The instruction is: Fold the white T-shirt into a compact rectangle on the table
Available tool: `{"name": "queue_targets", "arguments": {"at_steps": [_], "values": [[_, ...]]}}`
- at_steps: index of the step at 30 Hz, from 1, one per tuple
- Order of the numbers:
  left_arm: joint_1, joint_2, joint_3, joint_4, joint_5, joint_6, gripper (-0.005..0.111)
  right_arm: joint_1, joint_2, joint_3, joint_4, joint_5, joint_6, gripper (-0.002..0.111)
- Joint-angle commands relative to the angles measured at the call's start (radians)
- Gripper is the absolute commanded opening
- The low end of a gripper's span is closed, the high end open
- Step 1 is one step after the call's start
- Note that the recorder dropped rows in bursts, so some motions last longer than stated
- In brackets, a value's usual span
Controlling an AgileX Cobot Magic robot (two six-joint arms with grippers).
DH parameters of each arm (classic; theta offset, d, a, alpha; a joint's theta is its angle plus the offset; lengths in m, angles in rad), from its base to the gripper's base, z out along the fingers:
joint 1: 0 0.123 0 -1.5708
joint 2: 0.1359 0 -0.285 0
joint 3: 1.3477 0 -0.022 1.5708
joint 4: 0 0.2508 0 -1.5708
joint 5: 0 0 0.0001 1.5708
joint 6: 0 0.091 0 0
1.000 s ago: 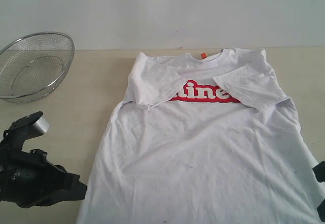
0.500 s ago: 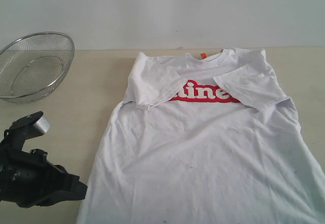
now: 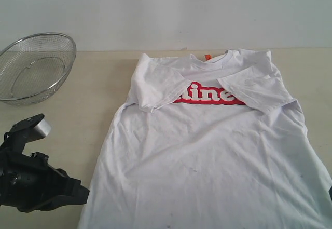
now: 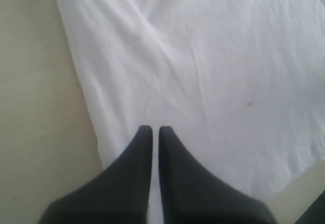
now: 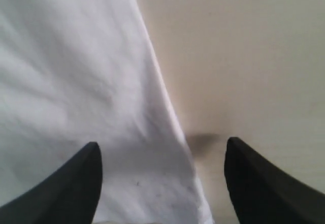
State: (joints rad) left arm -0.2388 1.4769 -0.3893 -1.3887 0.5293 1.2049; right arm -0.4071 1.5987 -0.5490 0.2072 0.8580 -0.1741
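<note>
A pale table (image 3: 98, 78) carries the white T-shirt (image 3: 207, 151), spread chest-up right of centre with both sleeves turned in over its red lettering. A wire basket (image 3: 36, 68) sits far left. At the shirt's near right edge, the right claw (image 5: 162, 155) has just sprung wide and holds nothing, one jaw over cloth, the other over bare table. It is likely set to pinch that edge for the next fold. The left claw (image 4: 152, 131), closed and empty, points over the near left corner.
</note>
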Motion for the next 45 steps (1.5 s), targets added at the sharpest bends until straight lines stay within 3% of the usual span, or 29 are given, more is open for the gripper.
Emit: {"name": "queue_targets", "arguments": {"at_steps": [1,7,11,14,22,28,34,39,41,45], "values": [[-0.005,-0.005,0.006,-0.009,0.002,0.006,0.005,-0.002,0.060,0.002,0.058,-0.006,-0.044,0.061],[-0.005,-0.005,0.006,-0.009,0.003,0.011,0.005,-0.002,0.125,0.002,0.147,-0.006,-0.122,0.057],[-0.005,-0.005,0.006,-0.009,0.003,0.013,0.005,-0.002,0.138,-0.001,0.143,0.002,-0.124,0.029],[-0.005,-0.005,0.006,-0.009,0.003,0.013,0.005,-0.002,0.138,-0.019,0.108,0.029,-0.124,0.000],[-0.005,-0.005,0.004,-0.009,-0.003,0.014,0.005,-0.002,0.109,-0.064,0.104,0.138,-0.162,0.000],[-0.005,-0.005,0.004,-0.009,-0.020,0.017,0.005,-0.002,0.014,-0.072,0.280,0.181,-0.337,0.000],[-0.005,-0.005,0.004,-0.009,-0.023,0.017,0.005,-0.002,-0.055,-0.072,0.384,0.199,-0.393,0.000],[-0.005,-0.005,0.004,-0.009,-0.017,0.017,0.005,-0.002,-0.057,-0.083,0.215,0.202,-0.306,0.000],[-0.005,-0.005,0.004,-0.009,-0.012,0.017,0.005,-0.002,-0.057,-0.102,0.074,0.204,-0.165,0.007],[-0.005,-0.005,0.004,-0.005,0.000,0.025,0.005,-0.002,-0.053,-0.106,-0.016,0.166,-0.052,0.050]]}}
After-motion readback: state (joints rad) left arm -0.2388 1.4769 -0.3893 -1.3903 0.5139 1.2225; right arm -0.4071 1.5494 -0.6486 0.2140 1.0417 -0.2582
